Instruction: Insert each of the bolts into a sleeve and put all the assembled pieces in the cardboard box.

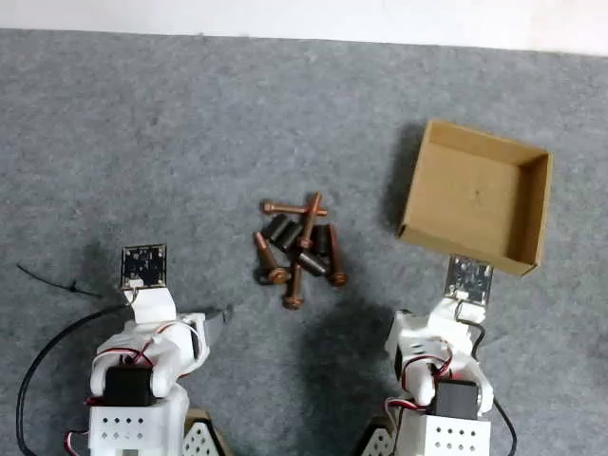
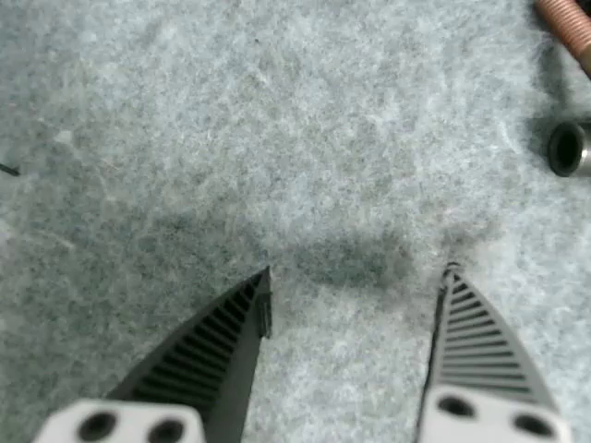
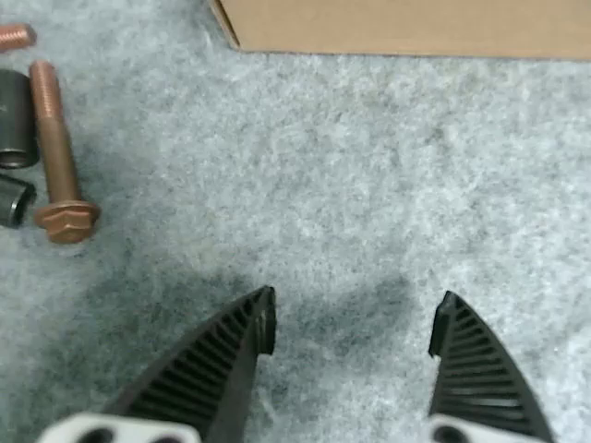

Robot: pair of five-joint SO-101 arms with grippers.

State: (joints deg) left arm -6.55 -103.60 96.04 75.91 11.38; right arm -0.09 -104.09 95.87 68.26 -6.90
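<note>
Copper-coloured hex-head bolts (image 1: 308, 221) and dark cylindrical metal sleeves (image 1: 276, 228) lie heaped on the grey desk (image 1: 142, 133), left of the brown cardboard box (image 1: 475, 195). The left gripper (image 2: 358, 271) and right gripper (image 3: 356, 295) hang with jaws released, empty. The parts look rigid, slick and apt to roll; pinch each bolt mid-shank

We find no readable text, labels or numbers anywhere, not even on the cardboard box (image 1: 477, 195).

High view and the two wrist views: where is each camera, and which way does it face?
High view: fixed overhead, looking down at the table; the left arm and right arm show.
Left wrist view: on that wrist, looking down past the open left end effector.
Right wrist view: likewise, past the open right end effector.
Shared: all show bolts; high and right wrist views show the cardboard box.
</note>
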